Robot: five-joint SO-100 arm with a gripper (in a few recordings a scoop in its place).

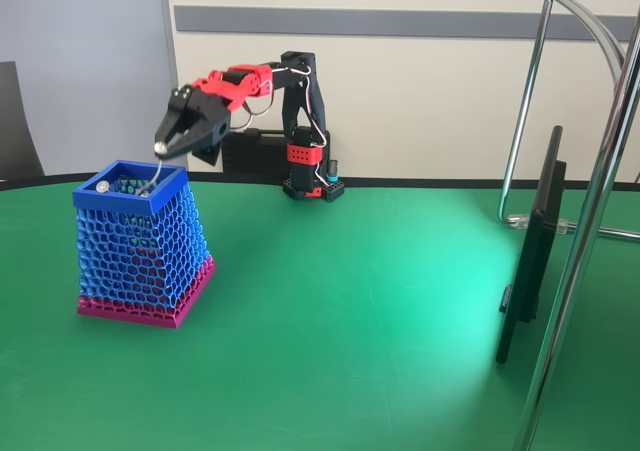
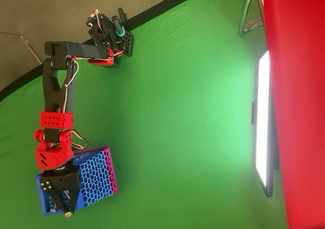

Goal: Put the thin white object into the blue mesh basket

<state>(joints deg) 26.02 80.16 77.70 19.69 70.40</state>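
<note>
The black two-finger gripper (image 1: 163,149) is clamped on the thin white curved strip (image 1: 157,174), which hangs toward six o'clock, its long axis near upright. Its lower end dips inside the rim of the tapered blue honeycomb-mesh basket (image 1: 95,197) directly beneath, on the green table (image 1: 380,301).

Even, bright daylight; a pale glare patch on the green table (image 1: 440,301) at centre right of the fixed view. The overhead view's right edge is blurred, perhaps overexposed.
</note>
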